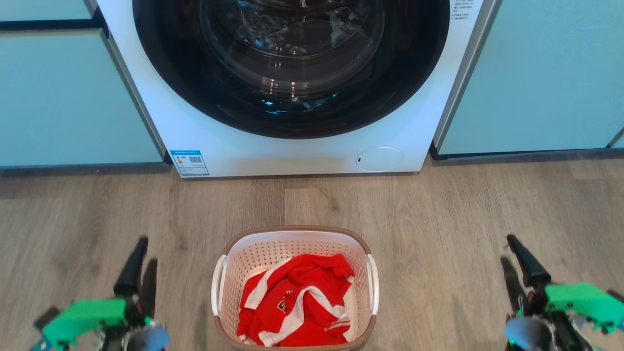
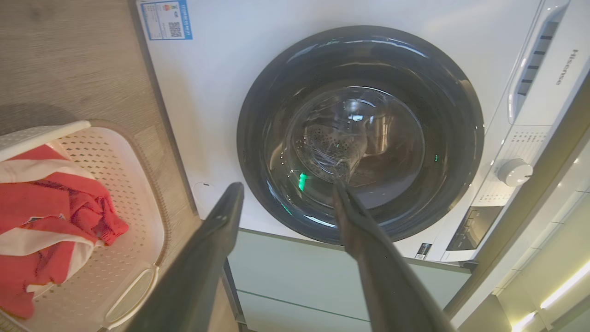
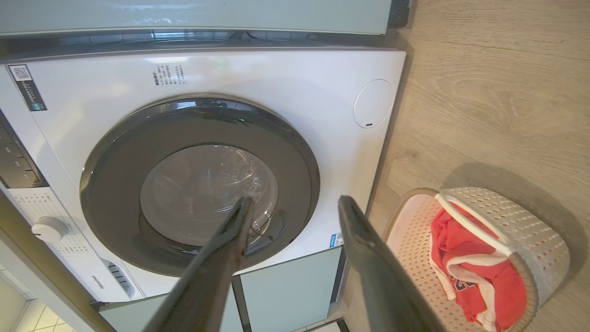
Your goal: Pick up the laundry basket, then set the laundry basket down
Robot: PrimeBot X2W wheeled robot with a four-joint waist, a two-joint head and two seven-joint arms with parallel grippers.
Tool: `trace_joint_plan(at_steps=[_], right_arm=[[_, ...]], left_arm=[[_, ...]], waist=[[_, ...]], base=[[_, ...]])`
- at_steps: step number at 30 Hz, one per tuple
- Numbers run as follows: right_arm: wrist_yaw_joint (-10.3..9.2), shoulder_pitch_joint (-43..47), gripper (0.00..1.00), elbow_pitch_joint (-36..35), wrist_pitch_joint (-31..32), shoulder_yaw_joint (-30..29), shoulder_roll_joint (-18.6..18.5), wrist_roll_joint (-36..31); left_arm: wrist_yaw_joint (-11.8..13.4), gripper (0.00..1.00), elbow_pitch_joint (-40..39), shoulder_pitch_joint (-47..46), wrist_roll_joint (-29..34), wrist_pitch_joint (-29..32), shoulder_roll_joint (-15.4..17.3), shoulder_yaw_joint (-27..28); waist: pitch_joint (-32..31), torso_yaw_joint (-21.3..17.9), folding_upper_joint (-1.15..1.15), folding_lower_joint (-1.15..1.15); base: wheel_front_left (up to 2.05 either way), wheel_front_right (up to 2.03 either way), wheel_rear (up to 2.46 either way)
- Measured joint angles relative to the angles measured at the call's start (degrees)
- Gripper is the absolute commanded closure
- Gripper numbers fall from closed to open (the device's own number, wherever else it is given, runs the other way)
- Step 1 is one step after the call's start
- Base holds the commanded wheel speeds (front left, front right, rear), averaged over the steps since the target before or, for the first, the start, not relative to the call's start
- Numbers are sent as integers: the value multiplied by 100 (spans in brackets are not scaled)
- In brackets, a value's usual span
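left gripper [image 1: 146,251]: lower left of the head view. Green mount, two long dark fingers pointing up the frame. In its own wrist view the left gripper [image 2: 288,185] has its fingers spread wide, with nothing between them.
right gripper [image 1: 508,248]: lower right of the head view, same green mount. In its own wrist view the right gripper [image 3: 296,199] has its fingers parted with a clear gap. It holds nothing.
laundry basket [image 1: 297,228]: rounded-rectangular, cream-white perforated plastic with a brown rim. Bottom centre of the head view, upright on the floor between the two grippers and well apart from both. The laundry basket [image 2: 138,193] sits at the lower left edge of the left wrist view. In the right wrist view the laundry basket [image 3: 530,221] is at lower right.
side handles [image 1: 374,285]: white bars, one on each short side of the basket.
red garment [image 1: 297,297]: crumpled red cloth with white trim, lying inside the basket and filling most of its bottom. Also seen as the red garment [image 2: 41,207] and the red garment [image 3: 474,272] in the wrist views.
floor [image 1: 463,209]: grey-brown wood-grain planks. A bare strip lies between the basket and the machine.
washing machine [image 1: 302,156]: white front-loader, upper centre of the head view, standing behind the basket.
door [image 1: 292,63]: round dark-rimmed glass porthole, shut.
blue label [image 1: 189,162]: lower left corner of the machine front.
round cover [image 1: 379,159]: white disc at the lower right of the machine front.
cabinets [image 1: 63,97]: pale green panels flanking the machine on both sides.
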Motion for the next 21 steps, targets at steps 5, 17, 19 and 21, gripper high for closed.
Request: trace_joint_plan(at_steps=[5, 17, 19, 21], right_arm=[[0, 120, 0, 68, -48, 1, 5, 0], [0, 88, 0, 42, -219, -31, 5, -423], [0, 85, 0, 26, -261, -40, 5, -531], [0, 82, 0, -2, -304, -43, 5, -642]], left_arm=[[0, 0, 80, 184, 9, -55, -22, 8], [0, 0, 8, 156, 382, -224, -26, 193], [0, 0, -14, 148, 472, -279, -26, 218], [0, 0, -41, 130, 576, -320, -29, 232]], waist=[[2, -1, 0, 0], [9, 2, 0, 0], [10, 2, 0, 0], [11, 2, 0, 0]], base=[[0, 0, 0], [0, 0, 0], [0, 0, 0], [0, 0, 0]])
